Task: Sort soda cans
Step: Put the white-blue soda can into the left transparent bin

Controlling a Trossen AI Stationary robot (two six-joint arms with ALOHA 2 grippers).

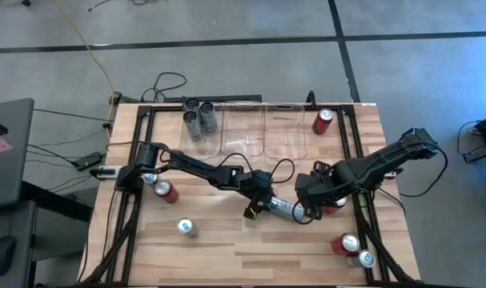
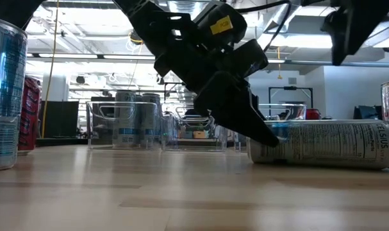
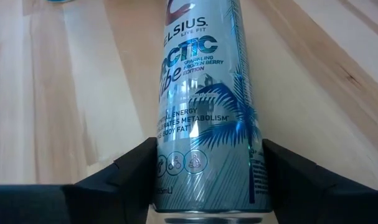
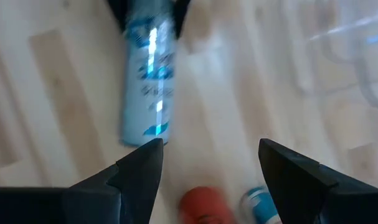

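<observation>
A silver-blue can [image 1: 283, 209] lies on its side on the wooden table [image 1: 226, 248], just past centre toward 4 o'clock in the high view. Its long axis runs roughly 10 to 4 o'clock, one end toward the left gripper [image 1: 263, 203], the other toward the right gripper [image 1: 307, 214]. In the left wrist view the left gripper's fingers [image 3: 123, 177] sit on either side of the can's end, close against its flanks, gripping it. The right gripper hangs just off the can's other end, fingers spread wide and holding nothing.

Around it: a red can [image 1: 334, 206] stands at 3 o'clock under the right arm; a red can [image 1: 346, 244] and a silver-topped can [image 1: 365, 258] stand at 5 o'clock; another red can [image 1: 323, 121] stands at 1 o'clock. A red can [image 1: 166, 191] is at 9 o'clock and a blue can [image 1: 186, 228] at 7 o'clock. Three grey cans [image 1: 199, 118] stand in the clear bins [image 1: 263, 136] at 12 o'clock
</observation>
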